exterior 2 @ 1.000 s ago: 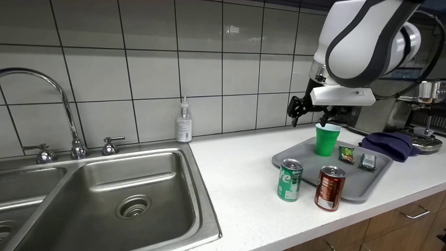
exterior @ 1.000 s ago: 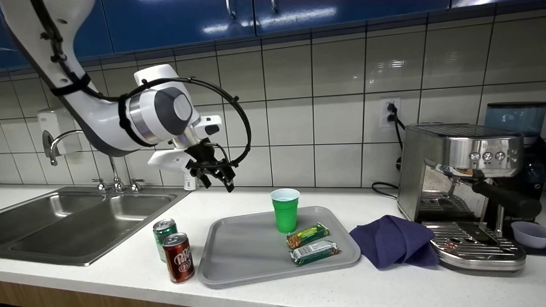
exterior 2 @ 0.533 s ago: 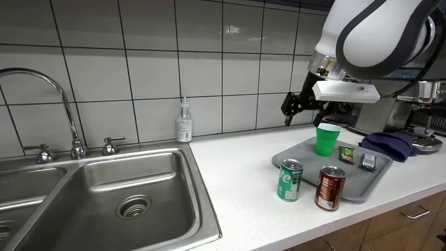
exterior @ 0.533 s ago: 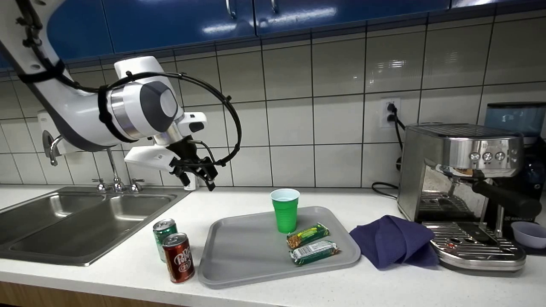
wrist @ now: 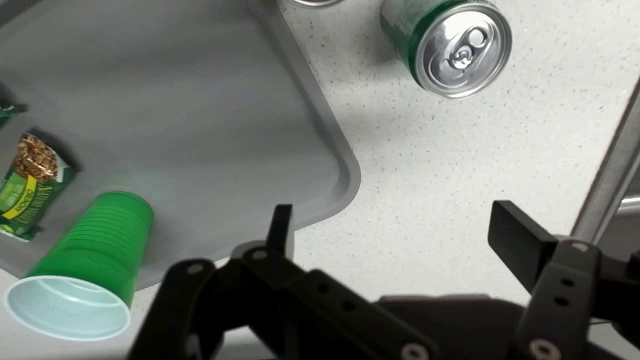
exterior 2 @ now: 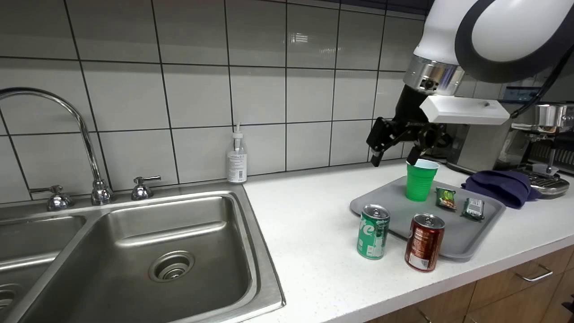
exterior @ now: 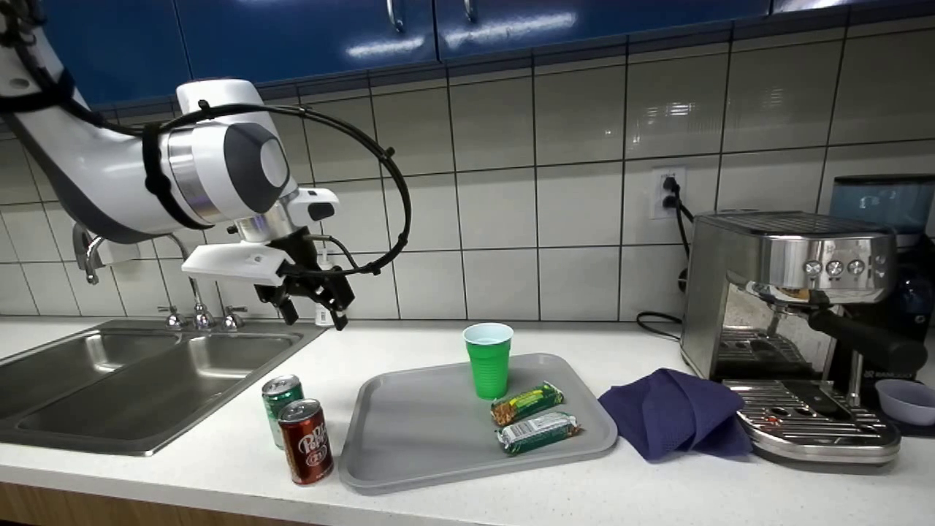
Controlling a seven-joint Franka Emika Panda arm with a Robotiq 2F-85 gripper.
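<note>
We read "Dr Pepper" on one of two cans by the worktop's front edge, "Crunchy" on one of two bars; our claw gapes.

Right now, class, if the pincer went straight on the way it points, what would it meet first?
Most likely the white countertop, beside a corner of the gray tray: the pincer hangs open, pointing down. Depth is unclear, so it might clip the tray's rim.

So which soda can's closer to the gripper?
The green can: its whole lid shows in the wrist view, while the red can, farther from the gripper, barely shows at the top edge.
</note>
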